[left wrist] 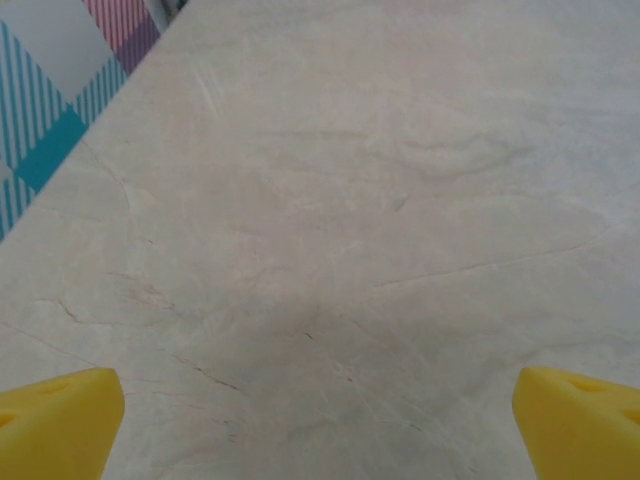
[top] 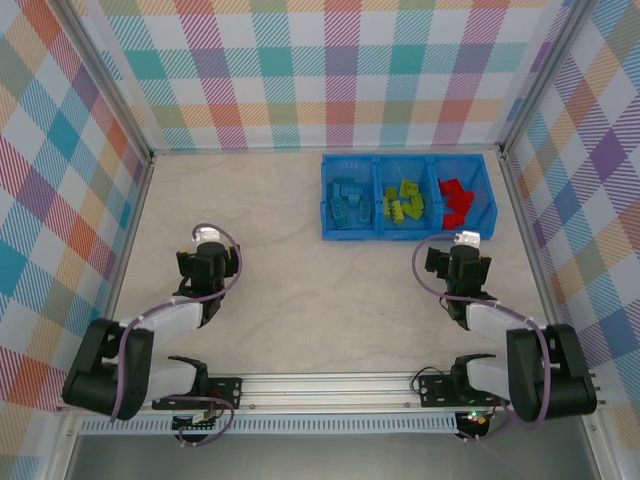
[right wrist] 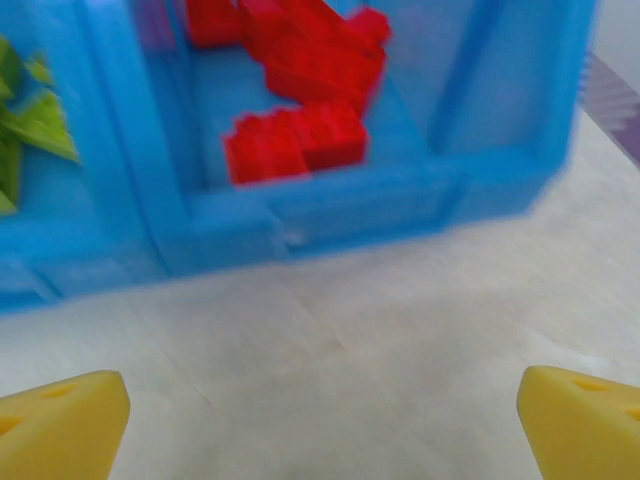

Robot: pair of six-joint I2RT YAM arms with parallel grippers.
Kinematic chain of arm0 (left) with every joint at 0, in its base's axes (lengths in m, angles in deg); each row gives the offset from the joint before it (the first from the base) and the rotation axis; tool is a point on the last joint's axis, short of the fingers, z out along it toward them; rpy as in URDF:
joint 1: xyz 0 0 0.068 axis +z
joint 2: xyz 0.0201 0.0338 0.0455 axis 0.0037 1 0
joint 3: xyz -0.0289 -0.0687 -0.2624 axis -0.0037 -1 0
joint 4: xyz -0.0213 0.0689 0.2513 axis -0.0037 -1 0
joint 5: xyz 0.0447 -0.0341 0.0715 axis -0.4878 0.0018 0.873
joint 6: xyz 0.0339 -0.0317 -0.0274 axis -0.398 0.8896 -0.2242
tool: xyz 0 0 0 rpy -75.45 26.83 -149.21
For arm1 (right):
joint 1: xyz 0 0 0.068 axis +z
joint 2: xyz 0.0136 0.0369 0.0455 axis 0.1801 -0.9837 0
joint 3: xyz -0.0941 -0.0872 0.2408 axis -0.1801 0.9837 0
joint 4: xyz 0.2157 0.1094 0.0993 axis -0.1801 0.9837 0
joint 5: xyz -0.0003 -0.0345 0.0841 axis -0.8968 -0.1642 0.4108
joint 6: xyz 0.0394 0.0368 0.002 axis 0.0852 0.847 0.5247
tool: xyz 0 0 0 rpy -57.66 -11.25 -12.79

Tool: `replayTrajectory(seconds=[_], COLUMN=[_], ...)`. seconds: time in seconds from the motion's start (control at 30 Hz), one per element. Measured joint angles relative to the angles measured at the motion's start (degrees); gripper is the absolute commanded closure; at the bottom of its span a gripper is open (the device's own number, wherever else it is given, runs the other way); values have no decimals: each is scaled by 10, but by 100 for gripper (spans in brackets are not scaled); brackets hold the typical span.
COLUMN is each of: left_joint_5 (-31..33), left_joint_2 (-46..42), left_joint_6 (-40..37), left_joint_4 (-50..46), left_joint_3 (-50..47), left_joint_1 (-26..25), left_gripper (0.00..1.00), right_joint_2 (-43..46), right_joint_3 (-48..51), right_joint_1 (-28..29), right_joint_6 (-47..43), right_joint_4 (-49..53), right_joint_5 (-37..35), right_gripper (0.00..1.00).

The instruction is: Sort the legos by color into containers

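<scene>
Seemingly the sorting is at its end: the legos (top: 404, 200) lie by color in the bin (top: 405, 234), blue left, green middle, red right. The left gripper (top: 207, 235) and right gripper (top: 466, 238) hang released and empty above the surface (top: 300, 290), so the next move probably calls only for a check for strays.

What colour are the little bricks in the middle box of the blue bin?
Lime green studded plastic bricks, clearest in the top external view.
</scene>
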Motion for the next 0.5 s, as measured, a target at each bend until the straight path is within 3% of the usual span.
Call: replayTrajectory(seconds=[0.13, 0.2, 0.33, 0.5], left_joint_5=[-54, -91, -154, -188], left_joint_2=[58, 103, 167, 169], left_joint_6=[0, 1, 5, 5], left_joint_4=[52, 95, 152, 183], left_joint_3=[9, 23, 28, 28], left_joint_1=[22, 48, 92, 96], left_gripper=[0, 0, 0, 0], right_joint_2=[-102, -162, -172, -172], right_joint_3=[-15, -40, -49, -49], right_joint_1=[-19, -31, -45, -47], right_joint_6=[-20, -27, -27, -27], right_joint_4=[-123, -138, -150, -151], right_joint_5=[60, 93, 116, 118], right_gripper=[0, 0, 0, 0])
